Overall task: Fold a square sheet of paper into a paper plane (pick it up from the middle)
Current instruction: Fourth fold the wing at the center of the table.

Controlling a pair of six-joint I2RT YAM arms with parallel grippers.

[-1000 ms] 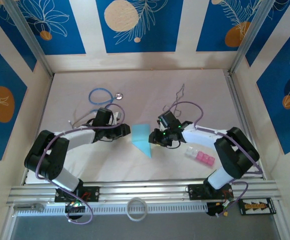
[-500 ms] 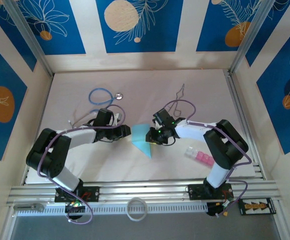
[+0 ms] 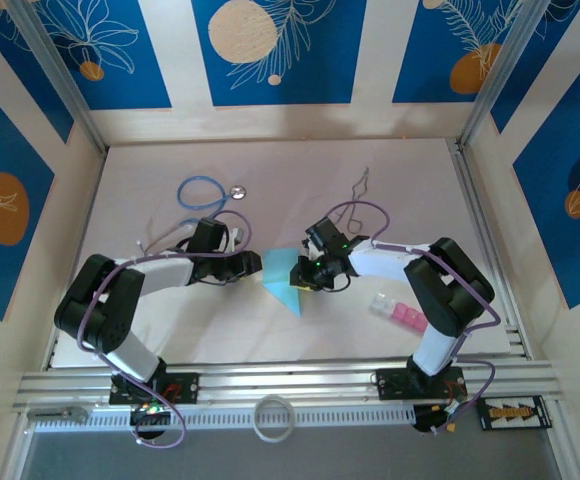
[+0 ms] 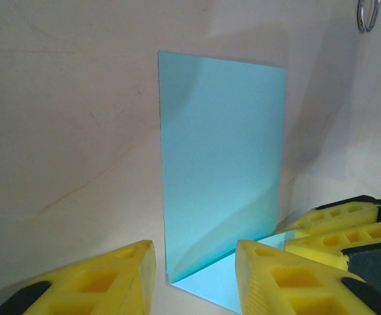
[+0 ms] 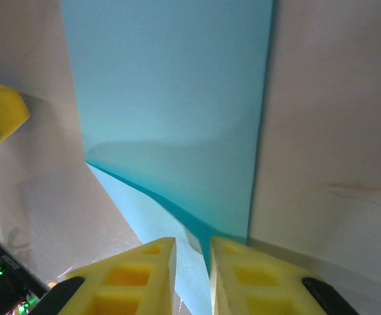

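My right pincer (image 5: pixel 192 246) sits narrow around the raised flap of the paper (image 5: pixel 171 85); gripping or not, I cannot tell. My left pincer (image 4: pixel 196 256) stands open, so I'd fold slowly, edges matched

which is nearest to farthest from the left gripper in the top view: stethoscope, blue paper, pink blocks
From the left gripper:
1. blue paper, just off its fingertips
2. stethoscope, farther back on the table
3. pink blocks, far right side
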